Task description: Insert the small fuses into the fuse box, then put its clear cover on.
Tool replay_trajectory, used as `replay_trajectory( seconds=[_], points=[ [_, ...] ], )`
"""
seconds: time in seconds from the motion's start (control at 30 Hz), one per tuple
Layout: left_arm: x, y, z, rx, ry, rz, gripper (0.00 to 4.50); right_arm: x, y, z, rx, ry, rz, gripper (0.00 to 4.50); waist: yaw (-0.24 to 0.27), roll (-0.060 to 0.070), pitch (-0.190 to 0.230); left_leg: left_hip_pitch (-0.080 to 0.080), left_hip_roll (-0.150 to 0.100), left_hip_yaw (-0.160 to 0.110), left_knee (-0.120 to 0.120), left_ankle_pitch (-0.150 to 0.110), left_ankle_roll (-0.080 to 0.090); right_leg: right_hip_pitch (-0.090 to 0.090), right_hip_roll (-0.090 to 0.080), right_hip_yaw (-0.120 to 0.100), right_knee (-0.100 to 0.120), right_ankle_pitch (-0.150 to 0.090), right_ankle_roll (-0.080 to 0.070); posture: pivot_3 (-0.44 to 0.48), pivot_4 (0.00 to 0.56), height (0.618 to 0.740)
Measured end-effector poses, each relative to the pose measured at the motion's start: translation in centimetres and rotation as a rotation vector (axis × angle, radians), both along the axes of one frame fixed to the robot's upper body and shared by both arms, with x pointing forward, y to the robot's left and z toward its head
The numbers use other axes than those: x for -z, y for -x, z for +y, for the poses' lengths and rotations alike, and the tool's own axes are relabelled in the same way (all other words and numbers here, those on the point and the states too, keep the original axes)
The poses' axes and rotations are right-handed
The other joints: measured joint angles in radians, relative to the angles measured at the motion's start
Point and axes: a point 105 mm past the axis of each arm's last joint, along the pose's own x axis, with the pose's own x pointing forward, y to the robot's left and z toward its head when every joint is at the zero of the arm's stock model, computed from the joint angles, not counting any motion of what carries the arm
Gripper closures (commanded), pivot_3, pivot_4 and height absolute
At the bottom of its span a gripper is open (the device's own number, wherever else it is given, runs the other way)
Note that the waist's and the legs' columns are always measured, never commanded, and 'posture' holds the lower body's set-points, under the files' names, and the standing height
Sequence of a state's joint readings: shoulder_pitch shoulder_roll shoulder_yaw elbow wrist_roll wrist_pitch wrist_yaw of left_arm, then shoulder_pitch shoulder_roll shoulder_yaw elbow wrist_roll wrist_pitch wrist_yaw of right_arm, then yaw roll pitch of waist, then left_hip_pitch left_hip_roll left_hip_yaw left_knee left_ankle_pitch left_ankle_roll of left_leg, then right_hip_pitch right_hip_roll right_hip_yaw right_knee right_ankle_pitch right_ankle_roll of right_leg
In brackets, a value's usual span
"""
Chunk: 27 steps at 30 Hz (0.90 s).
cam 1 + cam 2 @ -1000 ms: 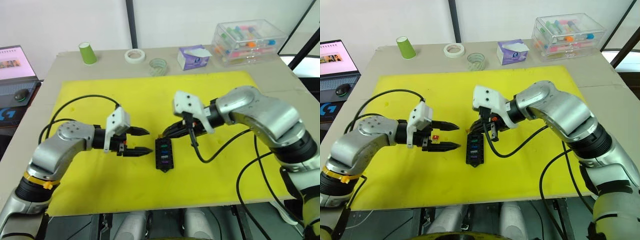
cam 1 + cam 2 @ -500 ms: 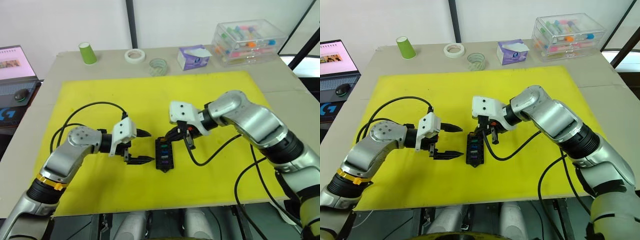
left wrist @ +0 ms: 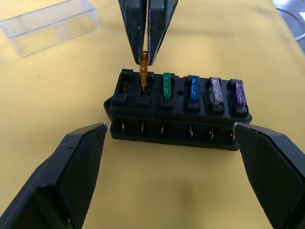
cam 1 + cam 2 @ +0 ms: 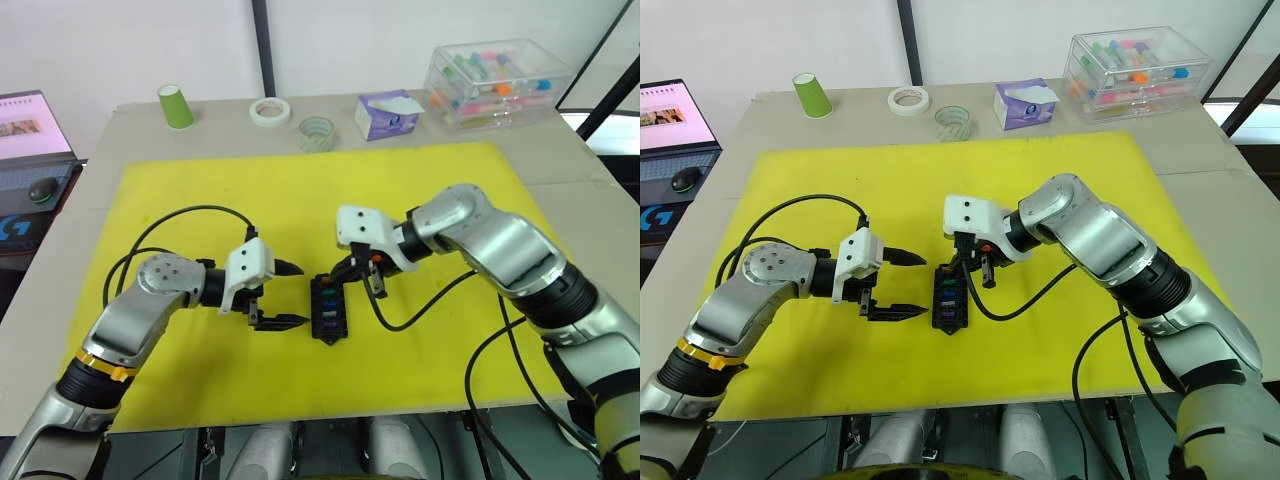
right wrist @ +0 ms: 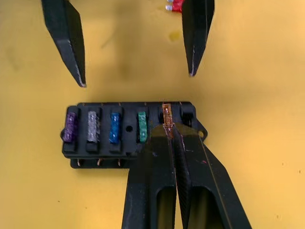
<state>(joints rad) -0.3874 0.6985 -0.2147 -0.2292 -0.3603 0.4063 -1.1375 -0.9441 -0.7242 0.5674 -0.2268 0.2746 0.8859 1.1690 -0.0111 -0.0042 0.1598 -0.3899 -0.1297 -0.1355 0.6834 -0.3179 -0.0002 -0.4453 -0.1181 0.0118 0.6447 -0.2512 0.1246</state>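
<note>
- Step in hand: fuse insertion, fifth of six by my count. My right gripper (image 5: 167, 125) is pinched shut on the yellow fuse (image 3: 144, 64), blade tips just entering the second slot from the end of the fuse box (image 3: 176, 112).
- Fuse box sits near the middle of the yellow mat (image 4: 420, 180), between my two arms, flat on the mat.
- Already seated in the box: green fuse (image 3: 167, 85), blue fuse (image 3: 194, 88), grey-clear fuse (image 3: 216, 90), purple fuse (image 3: 237, 91). End slot next to the yellow one is empty.
- Yellow fuse looks upright but stands high, not yet pushed home, so I judge it half-inserted at best.
- My left gripper (image 4: 290, 295) is wide open, holding nothing, fingers straddling the box's side without touching it.
- Red fuse (image 5: 175, 5) lies loose on the mat just beyond the left gripper's fingers, away from the box.
- Clear cover (image 3: 50, 25) lies on the mat beyond the box, apart from it, not yet used.
- Next move, my call: press straight down until the yellow fuse is level with the others, release, then fetch the red one for the end slot. Left gripper may need to steady the box.
- Cover goes on last.
</note>
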Motion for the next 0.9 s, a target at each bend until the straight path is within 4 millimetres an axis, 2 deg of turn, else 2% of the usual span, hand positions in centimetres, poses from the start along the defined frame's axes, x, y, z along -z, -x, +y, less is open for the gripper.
replay_trajectory(
  seconds=[0.6, 0.9],
  points=[
    [0.07, -0.01, -0.01, -0.001, -0.004, -0.002, 0.04, 0.81, 0.0, 0.18, 0.027, 0.007, 0.035, 4.5, 0.0, 0.0, 0.0, 0.0, 0.0, 0.0, 0.0, 0.0, 0.0, 0.0, 0.0, 0.0, 0.0, 0.0, 0.0, 0.0, 0.15, 0.74],
    [0.1, 0.0, -0.02, -0.002, -0.003, -0.001, 0.04, 1.11, -0.36, 0.08, 0.036, 0.036, -0.006, 4.5, 0.0, 0.0, 0.0, 0.0, 0.0, 0.0, 0.0, 0.0, 0.0, 0.0, 0.0, 0.0, 0.0, 0.0, 0.0, 0.0, 0.15, 0.74]
  ],
)
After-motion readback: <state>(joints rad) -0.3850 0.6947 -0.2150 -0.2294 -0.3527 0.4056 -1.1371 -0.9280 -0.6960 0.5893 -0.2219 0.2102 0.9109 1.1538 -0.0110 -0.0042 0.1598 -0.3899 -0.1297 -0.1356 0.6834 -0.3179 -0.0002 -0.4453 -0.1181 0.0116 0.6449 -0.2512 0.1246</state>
